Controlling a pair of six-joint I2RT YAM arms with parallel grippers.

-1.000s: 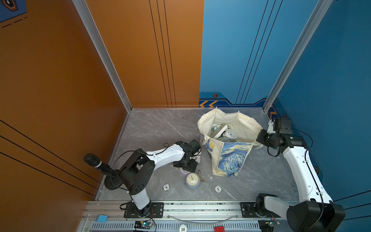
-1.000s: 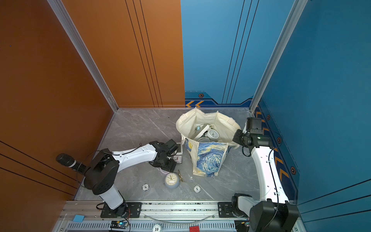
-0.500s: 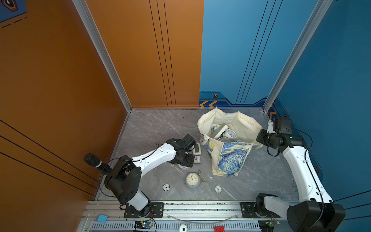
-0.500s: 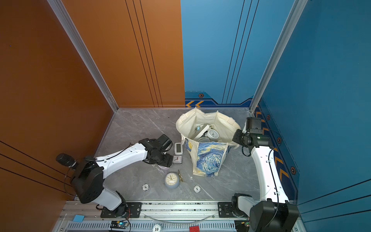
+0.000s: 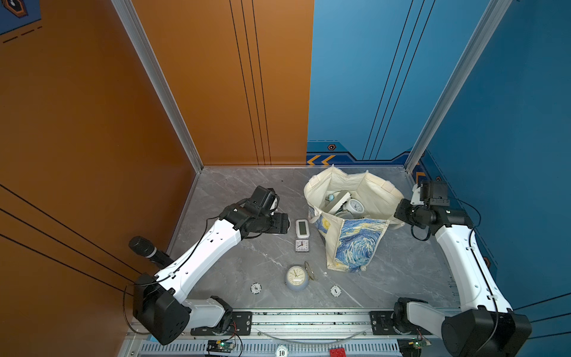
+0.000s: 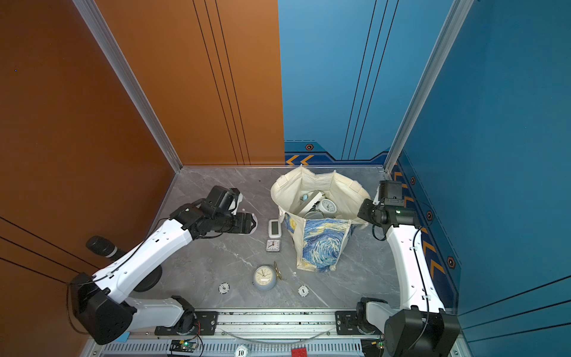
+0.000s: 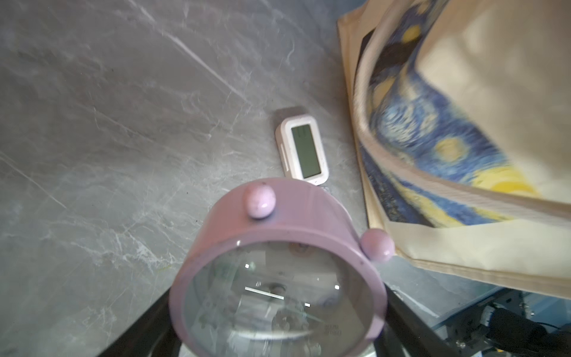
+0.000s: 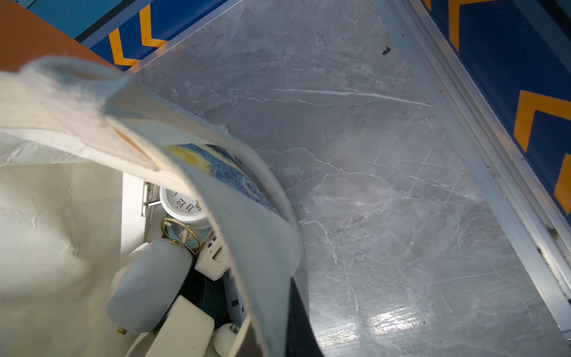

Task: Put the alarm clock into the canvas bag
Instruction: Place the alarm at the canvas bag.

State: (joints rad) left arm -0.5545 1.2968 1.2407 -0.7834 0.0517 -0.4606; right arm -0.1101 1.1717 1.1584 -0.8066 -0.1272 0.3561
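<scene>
Beside the canvas bag, left gripper grips alarm clock, dial wristward; right gripper pinches bag.

Top views look down — close wrist cameras apparently share canvas bag.

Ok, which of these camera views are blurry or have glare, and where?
Left wrist view: the canvas bag is smeared and soft, the pink alarm clock shows reflections in its glass, the digital clock is fairly sharp. Right wrist view: the bag's near edge is out of focus, a bright glare patch lies on the table. Both top views: sharp, evenly lit.
</scene>
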